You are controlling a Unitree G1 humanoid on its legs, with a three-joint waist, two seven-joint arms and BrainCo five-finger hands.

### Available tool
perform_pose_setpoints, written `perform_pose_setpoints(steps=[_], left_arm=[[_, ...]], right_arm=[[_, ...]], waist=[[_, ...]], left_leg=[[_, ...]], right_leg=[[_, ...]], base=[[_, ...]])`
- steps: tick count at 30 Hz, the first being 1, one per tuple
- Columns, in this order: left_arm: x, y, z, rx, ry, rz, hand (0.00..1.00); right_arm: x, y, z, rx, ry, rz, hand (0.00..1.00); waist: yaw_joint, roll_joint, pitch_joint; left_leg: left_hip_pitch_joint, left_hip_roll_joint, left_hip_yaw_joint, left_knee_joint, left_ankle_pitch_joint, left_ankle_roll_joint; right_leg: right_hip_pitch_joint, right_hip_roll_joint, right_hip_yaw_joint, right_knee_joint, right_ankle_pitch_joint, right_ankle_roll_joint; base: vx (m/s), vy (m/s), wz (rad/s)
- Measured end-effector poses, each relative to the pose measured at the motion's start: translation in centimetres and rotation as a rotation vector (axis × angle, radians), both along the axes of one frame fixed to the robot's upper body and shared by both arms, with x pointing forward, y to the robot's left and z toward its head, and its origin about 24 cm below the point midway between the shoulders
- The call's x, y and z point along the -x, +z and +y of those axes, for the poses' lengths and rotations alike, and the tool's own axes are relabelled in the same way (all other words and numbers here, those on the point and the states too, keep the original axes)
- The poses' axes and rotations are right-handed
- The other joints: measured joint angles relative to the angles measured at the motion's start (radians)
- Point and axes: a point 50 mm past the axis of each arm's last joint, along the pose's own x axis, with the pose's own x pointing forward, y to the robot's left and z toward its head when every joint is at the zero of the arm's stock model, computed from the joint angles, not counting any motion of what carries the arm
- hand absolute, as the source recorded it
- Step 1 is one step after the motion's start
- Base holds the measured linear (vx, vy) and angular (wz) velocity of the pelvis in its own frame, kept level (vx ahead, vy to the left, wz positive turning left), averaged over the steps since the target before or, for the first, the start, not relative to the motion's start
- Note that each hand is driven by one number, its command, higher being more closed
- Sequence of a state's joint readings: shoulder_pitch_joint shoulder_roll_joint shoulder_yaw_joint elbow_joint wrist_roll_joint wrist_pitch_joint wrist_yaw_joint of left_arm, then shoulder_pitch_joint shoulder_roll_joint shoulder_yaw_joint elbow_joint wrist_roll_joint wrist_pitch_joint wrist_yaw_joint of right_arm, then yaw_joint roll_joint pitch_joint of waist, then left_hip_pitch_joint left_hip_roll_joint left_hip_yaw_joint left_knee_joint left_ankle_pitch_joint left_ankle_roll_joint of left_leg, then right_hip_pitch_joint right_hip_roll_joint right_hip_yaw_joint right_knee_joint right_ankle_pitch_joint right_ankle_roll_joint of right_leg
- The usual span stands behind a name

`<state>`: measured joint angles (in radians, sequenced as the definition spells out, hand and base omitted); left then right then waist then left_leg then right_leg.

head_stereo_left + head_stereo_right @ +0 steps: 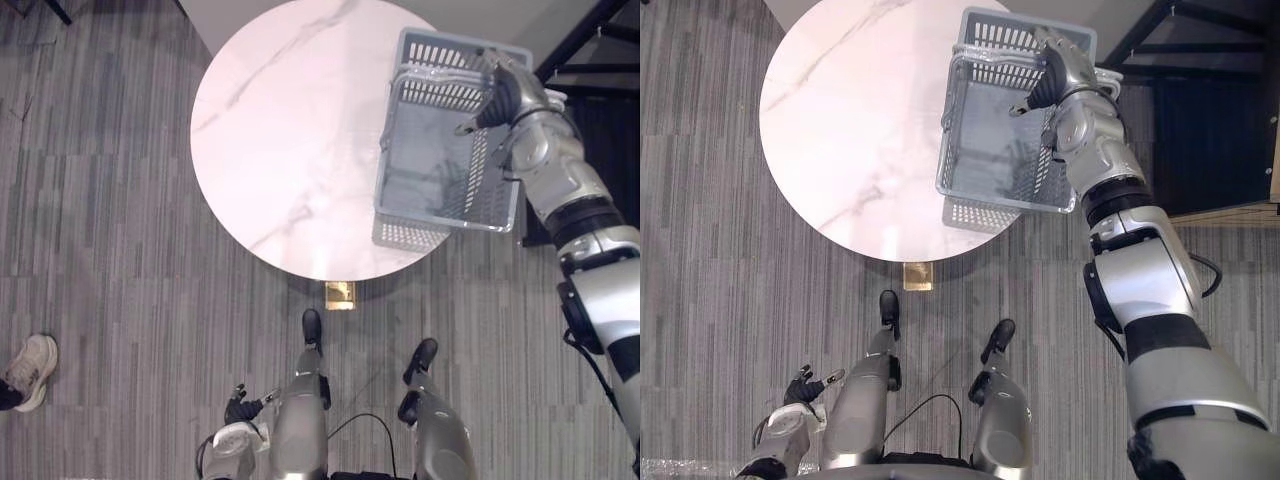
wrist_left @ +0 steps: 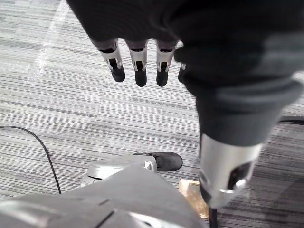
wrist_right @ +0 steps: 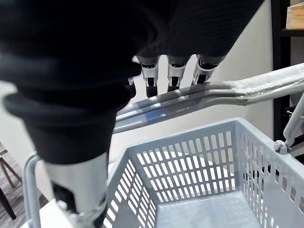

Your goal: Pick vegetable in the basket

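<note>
My right hand (image 1: 495, 90) is just starting to close round the twin handles (image 3: 209, 90) of the grey plastic basket (image 1: 448, 222), upper right of the frame, over the right edge of the round marble table (image 1: 290, 130). I see no vegetable on the table or in the basket, whose floor looks bare. Empty, the slotted basket should be light and stiff, and should swing easily from its handles, so I'd grip both bars at mid-span. My left hand (image 2: 137, 66) hangs released at lower left.

Round white table (image 1: 290, 140), faintly grey-veined, standing on striped grey carpet (image 1: 100, 250). Over its right rim, a grey slotted basket (image 1: 440, 190), partly past the edge; cannot tell whether resting on the top or clear of it.
</note>
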<state>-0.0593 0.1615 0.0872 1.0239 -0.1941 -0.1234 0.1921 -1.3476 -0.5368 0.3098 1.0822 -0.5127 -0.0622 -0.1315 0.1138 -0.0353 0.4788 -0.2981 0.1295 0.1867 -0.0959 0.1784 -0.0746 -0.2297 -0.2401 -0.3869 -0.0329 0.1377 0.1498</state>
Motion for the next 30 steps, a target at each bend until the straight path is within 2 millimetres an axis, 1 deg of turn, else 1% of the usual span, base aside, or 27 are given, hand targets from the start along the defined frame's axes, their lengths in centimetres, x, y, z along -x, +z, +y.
perform_pose_setpoints(steps=[4,6,8,11,15,19,21,25,28,30], left_arm=[[-0.1,0.0,-0.2,-0.005,-0.024,0.001,0.00],[-0.1,0.0,-0.3,-0.011,-0.041,0.004,0.00],[-0.1,0.0,-0.3,-0.015,-0.049,0.005,0.00],[-0.2,0.0,-0.4,-0.016,-0.060,0.005,0.00],[-0.3,0.1,-0.5,-0.019,-0.066,0.004,0.00],[-0.4,0.1,-0.5,-0.026,-0.073,0.006,0.00],[-0.4,0.1,-0.5,-0.027,-0.077,0.009,0.00],[-0.6,0.1,-0.5,-0.028,-0.082,0.008,0.00],[-0.6,0.1,-0.6,-0.028,-0.093,0.019,0.00],[-0.5,-0.1,-0.6,-0.028,-0.099,0.034,0.00]], right_arm=[[0.3,0.6,-2.0,-0.028,-0.065,-0.037,1.00],[0.5,0.8,-2.6,-0.025,-0.082,-0.042,1.00],[0.5,0.8,-2.8,-0.025,-0.089,-0.043,1.00],[0.4,0.2,-3.3,-0.018,-0.111,-0.011,1.00],[0.4,0.0,-3.3,0.007,-0.118,-0.002,1.00],[0.3,-1.1,-3.2,0.046,-0.125,0.033,1.00],[0.2,-2.2,-2.9,0.085,-0.110,0.064,1.00],[0.0,-3.6,-2.3,0.131,-0.083,0.103,1.00],[0.0,-5.0,-1.7,0.159,-0.056,0.144,1.00],[0.1,-6.7,-1.0,0.210,-0.020,0.190,1.00]], waist=[[0.003,0.007,0.008],[0.002,0.007,0.008],[0.002,0.008,0.009],[0.001,0.015,0.012],[0.001,0.016,0.013],[0.001,0.016,0.013],[0.003,0.017,0.012],[0.004,0.019,0.011],[0.004,0.020,0.010],[0.003,0.020,-0.003]], left_leg=[[-0.019,0.001,-0.006,-0.001,0.009,0.000],[-0.023,0.001,-0.006,-0.001,0.011,0.000],[-0.026,0.001,-0.005,-0.001,0.012,0.000],[-0.026,0.002,-0.002,-0.001,0.013,0.001],[-0.025,0.003,0.002,-0.001,0.014,0.000],[-0.019,0.003,0.001,0.000,0.016,-0.001],[-0.003,0.003,0.001,0.000,0.016,-0.001],[0.013,0.004,0.000,0.000,0.015,-0.002],[0.036,0.004,0.002,0.000,0.015,-0.002],[0.059,0.006,0.007,0.000,0.015,-0.003]], right_leg=[[-0.014,0.002,-0.001,0.000,0.000,0.000],[-0.019,0.002,0.000,0.000,0.000,0.000],[-0.023,0.002,0.002,0.000,0.000,0.000],[-0.025,0.003,0.006,0.000,0.000,0.000],[-0.027,0.003,0.010,0.000,0.000,0.000],[-0.020,0.004,0.010,0.000,0.000,0.000],[-0.006,0.004,0.010,-0.001,0.000,0.000],[0.012,0.004,0.010,-0.001,0.000,0.000],[0.033,0.004,0.013,-0.001,0.000,0.000],[0.053,0.005,0.017,-0.001,-0.001,0.000]], base=[[-0.02,-0.014,0.04],[0.00,0.000,0.00],[0.00,0.000,0.00],[0.00,0.000,0.00],[0.00,-0.014,-0.03],[0.00,0.000,0.00],[0.00,0.000,0.00],[0.00,0.000,0.00],[0.00,0.000,0.00],[0.00,-0.017,-0.05]])
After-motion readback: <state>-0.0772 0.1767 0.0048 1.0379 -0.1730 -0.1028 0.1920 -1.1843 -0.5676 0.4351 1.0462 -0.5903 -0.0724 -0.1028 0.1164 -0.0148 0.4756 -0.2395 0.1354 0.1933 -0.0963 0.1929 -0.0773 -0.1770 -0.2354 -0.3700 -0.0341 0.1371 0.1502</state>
